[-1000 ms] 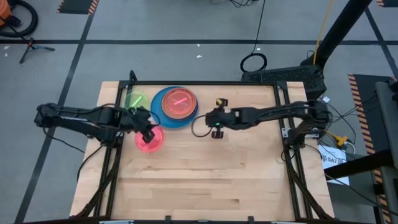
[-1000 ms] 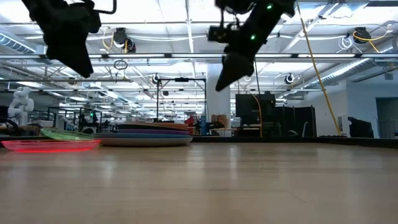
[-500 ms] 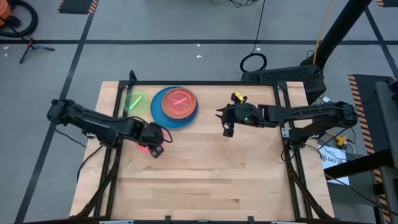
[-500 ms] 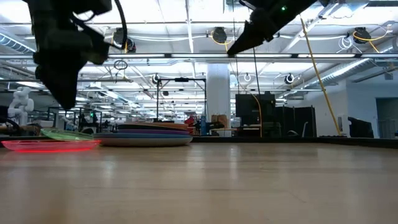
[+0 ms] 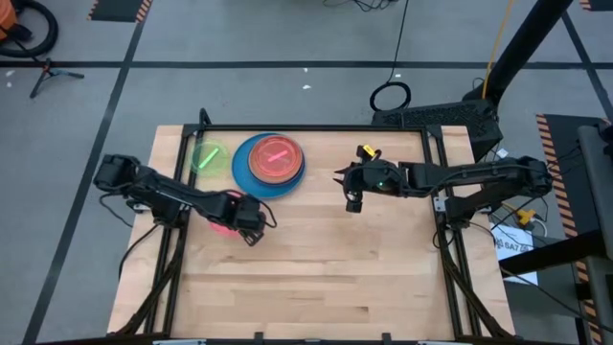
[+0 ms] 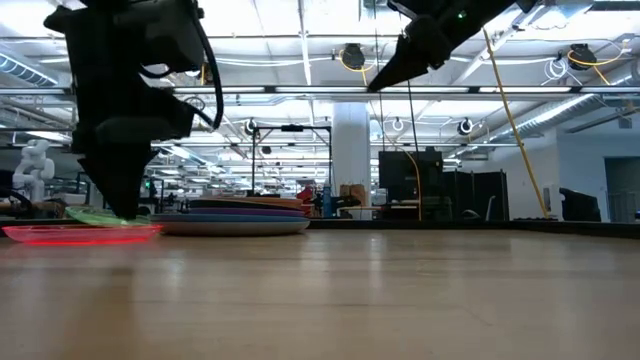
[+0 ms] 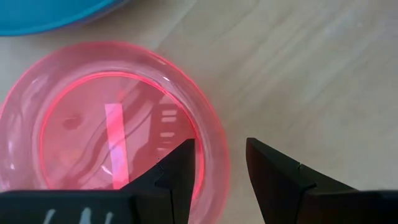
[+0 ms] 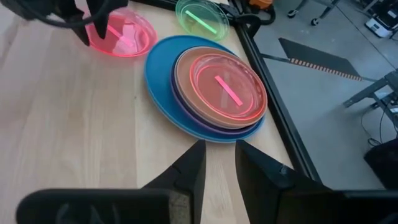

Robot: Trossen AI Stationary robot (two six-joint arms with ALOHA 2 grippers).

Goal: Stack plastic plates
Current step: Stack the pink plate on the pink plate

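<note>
While the left gripper (image 7: pixel 217 165) is straddling the loose pink plate's (image 7: pixel 81 118) rim with jaws apart, a shallow bite risks skidding it — the stack (image 8: pixel 208 87) is sitting beyond; the right gripper (image 8: pixel 219 163), slightly parted, is hovering.

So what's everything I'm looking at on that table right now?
Plate stack: one pile, blue at the bottom, purple and tan above, pink on top, at the table's far edge.
Loose pink plate: one, translucent, on the wood beside the stack.
Green plate: one, translucent, near the far left corner.
Table: one, pale wood.
Left hand: fingers apart, astride the loose pink plate's rim.
Right hand: raised, right of the stack.
</note>
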